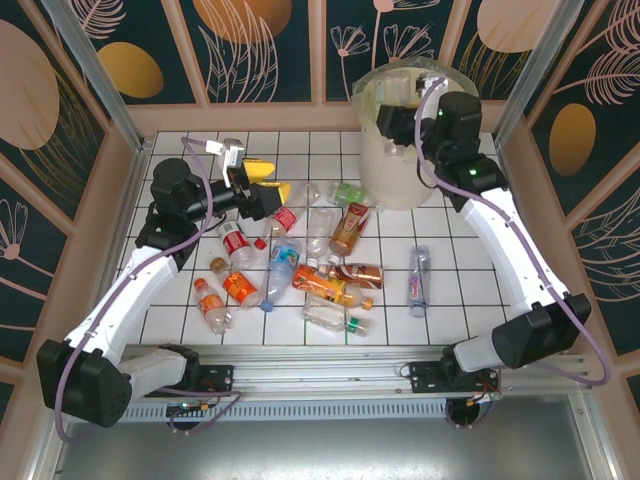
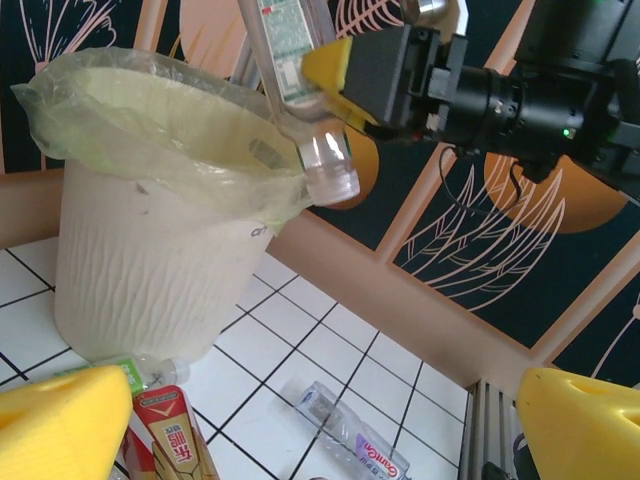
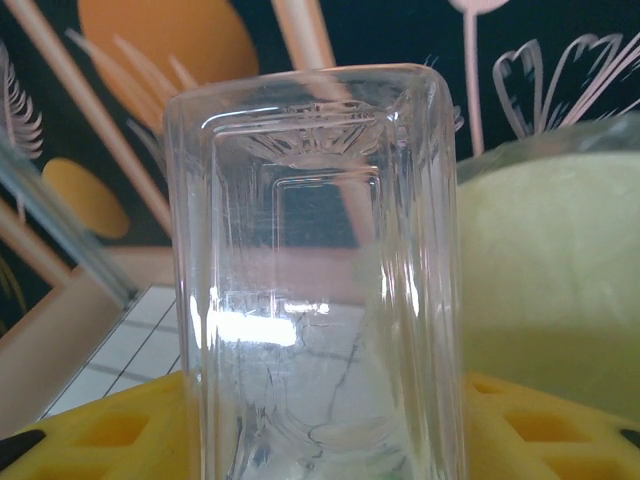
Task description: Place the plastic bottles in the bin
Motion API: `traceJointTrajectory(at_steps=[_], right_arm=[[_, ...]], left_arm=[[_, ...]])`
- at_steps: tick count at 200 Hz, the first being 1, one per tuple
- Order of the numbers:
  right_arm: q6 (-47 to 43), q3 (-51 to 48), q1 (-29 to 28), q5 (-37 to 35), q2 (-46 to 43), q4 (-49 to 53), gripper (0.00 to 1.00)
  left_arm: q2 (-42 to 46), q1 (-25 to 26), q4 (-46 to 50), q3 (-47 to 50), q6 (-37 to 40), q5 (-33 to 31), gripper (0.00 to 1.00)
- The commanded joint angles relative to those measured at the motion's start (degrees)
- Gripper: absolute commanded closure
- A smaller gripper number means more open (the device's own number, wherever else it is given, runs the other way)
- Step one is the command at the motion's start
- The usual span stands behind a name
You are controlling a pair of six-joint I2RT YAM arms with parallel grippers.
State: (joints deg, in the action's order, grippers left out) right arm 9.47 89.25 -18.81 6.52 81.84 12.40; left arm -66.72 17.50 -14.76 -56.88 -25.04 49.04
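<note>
Bottles [image 1: 283, 265] lie in a loose heap in the middle of the white tiled surface [image 1: 470, 300]. They have red, orange, blue and green labels. One blue-label bottle [image 1: 418, 280] lies by itself to the right of the heap. A green-label bottle [image 1: 350, 192] lies farther back, just beside the foot of the bin [image 1: 385, 185]. The bin stands at the back of the surface, right of the middle. It is white, with a pale yellow bag folded over its rim.

My right end effector [image 1: 398, 120] is up at the top of the bin. It is closed on a clear bottle [image 2: 300, 100] with a green and white label. My yellow pads [image 2: 326, 65] press on its sides. The clear bottle slopes down, and its neck end hangs right by the bag at the rim. From my right wrist I see the bottle's see-through bottom close up, with the yellow bag behind it on the right.

My left end effector [image 1: 268, 180] is wide open and holds nothing. It is at the far left side of the heap and faces the bin. From my left wrist, its two yellow fingers [image 2: 60, 425] sit low in the corners. Between them I see a red-label bottle [image 2: 175, 435] lying close to the green-label bottle.
</note>
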Motion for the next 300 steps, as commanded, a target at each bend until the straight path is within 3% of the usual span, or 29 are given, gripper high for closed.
traceJointTrajectory(at_steps=[1,78,131,253,300], right_arm=[[1.10,3.87,2.11,0.08,2.50,-4.85,0.44],[0.09,12.05,5.67,-5.47,12.07,-6.69,0.45],[-3.10,23.45,6.55,-9.37,21.40,4.18,0.45],[-0.74,37.70,10.43,-7.66,34.54,22.08,0.45],[0.80,38.45,10.83,-7.62,37.39,25.29,0.45]], left_arm=[[0.68,0.22,-2.64,0.37,0.80,1.08,0.01],[0.14,0.32,-1.96,0.20,1.39,1.24,0.01],[0.27,0.38,-1.92,0.20,1.53,1.19,0.02],[-0.34,1.14,-0.43,-0.07,2.89,0.73,0.02],[0.01,1.23,-0.75,0.26,3.41,1.27,0.01]])
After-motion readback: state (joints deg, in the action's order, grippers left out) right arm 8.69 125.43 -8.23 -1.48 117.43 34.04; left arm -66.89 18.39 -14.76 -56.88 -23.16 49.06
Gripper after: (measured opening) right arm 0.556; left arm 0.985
